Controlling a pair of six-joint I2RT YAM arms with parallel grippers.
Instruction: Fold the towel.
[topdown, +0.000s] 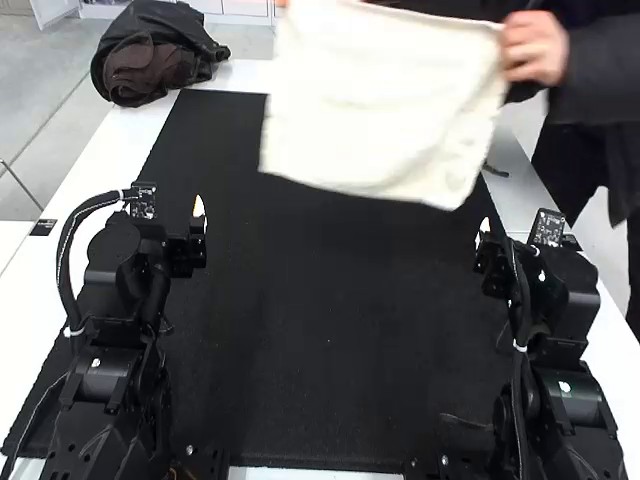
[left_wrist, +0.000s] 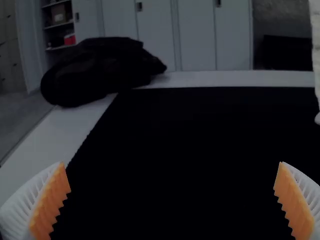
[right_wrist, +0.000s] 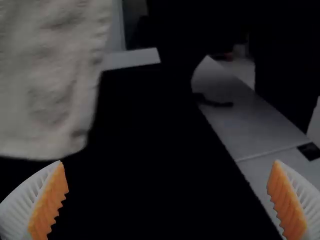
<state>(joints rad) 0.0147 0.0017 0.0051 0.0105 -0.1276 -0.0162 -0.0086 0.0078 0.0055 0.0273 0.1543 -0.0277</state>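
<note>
A person's hands hold the white towel (topdown: 375, 105) by its upper edge, so it hangs spread above the far part of the black mat. Left gripper (topdown: 198, 215) stands at the mat's left side, apart from the towel. Right gripper (topdown: 484, 235) is at the mat's right side, nearer than the towel's lower corner. In the left wrist view the left gripper (left_wrist: 172, 200) has its fingers wide apart with nothing between them, and a strip of towel (left_wrist: 316, 50) shows. The right gripper (right_wrist: 167, 200) is likewise open and empty, with the hanging towel (right_wrist: 47, 80) beyond it.
The black mat (topdown: 320, 330) covers most of the white table (topdown: 105, 165). A dark bag (topdown: 155, 55) lies at the far left corner. A small dark object (right_wrist: 212, 101) rests on the white surface right of the mat. The person stands at the far right.
</note>
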